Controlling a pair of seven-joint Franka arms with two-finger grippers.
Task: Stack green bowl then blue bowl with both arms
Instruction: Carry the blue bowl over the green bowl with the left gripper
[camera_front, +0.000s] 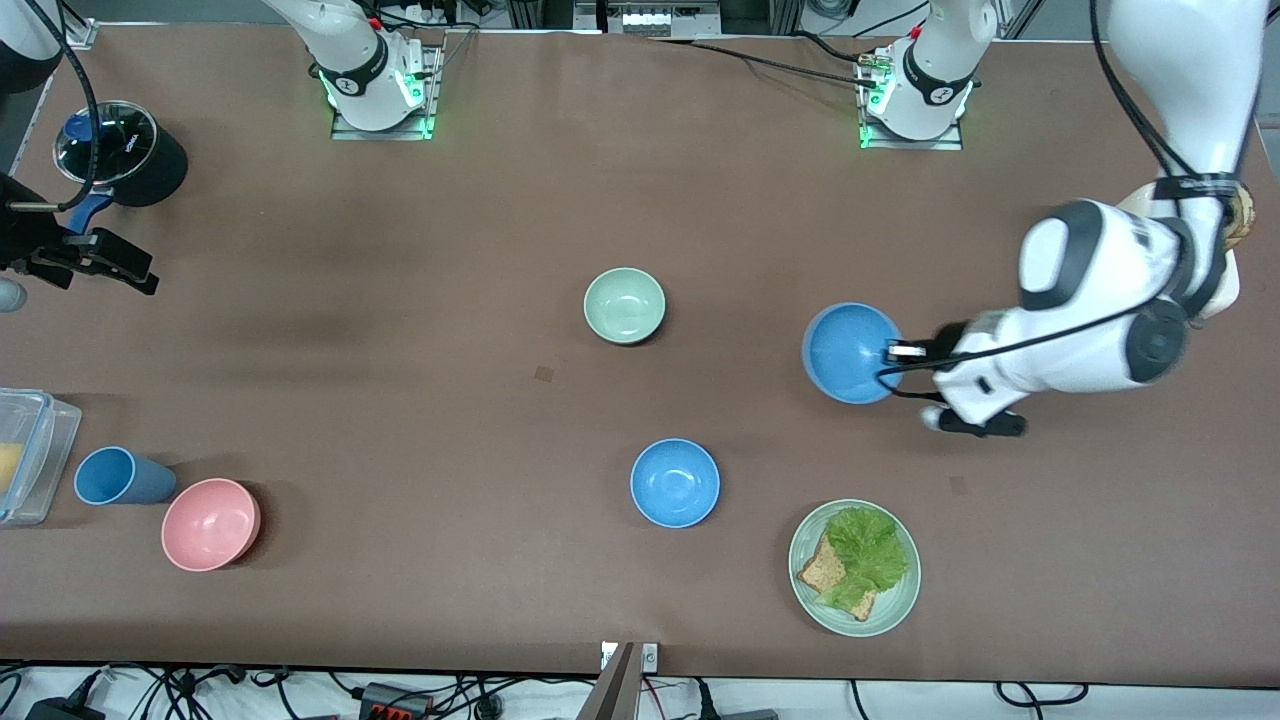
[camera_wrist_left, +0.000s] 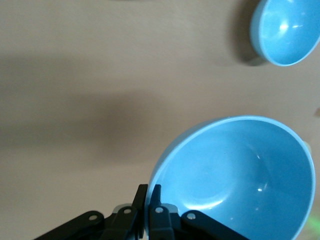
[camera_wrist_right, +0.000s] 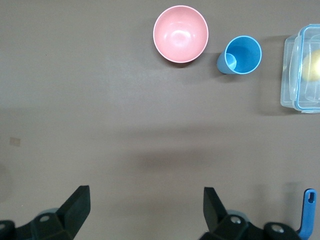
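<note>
The pale green bowl (camera_front: 624, 305) sits upright and empty near the table's middle. My left gripper (camera_front: 893, 351) is shut on the rim of one blue bowl (camera_front: 850, 352) and holds it tilted above the table, toward the left arm's end from the green bowl. The left wrist view shows its fingers (camera_wrist_left: 156, 197) pinching that bowl's (camera_wrist_left: 240, 175) rim. The other blue bowl (camera_front: 675, 482) rests on the table nearer the front camera and also shows in the left wrist view (camera_wrist_left: 287, 30). My right gripper (camera_front: 135, 272) waits open and empty (camera_wrist_right: 146, 192) at the right arm's end.
A green plate (camera_front: 900, 590) with lettuce and bread lies near the front edge. A pink bowl (camera_front: 210, 523), a blue cup (camera_front: 120, 476) and a clear lidded container (camera_front: 25, 455) stand at the right arm's end. A black pot with a glass lid (camera_front: 120, 152) is near that arm's base.
</note>
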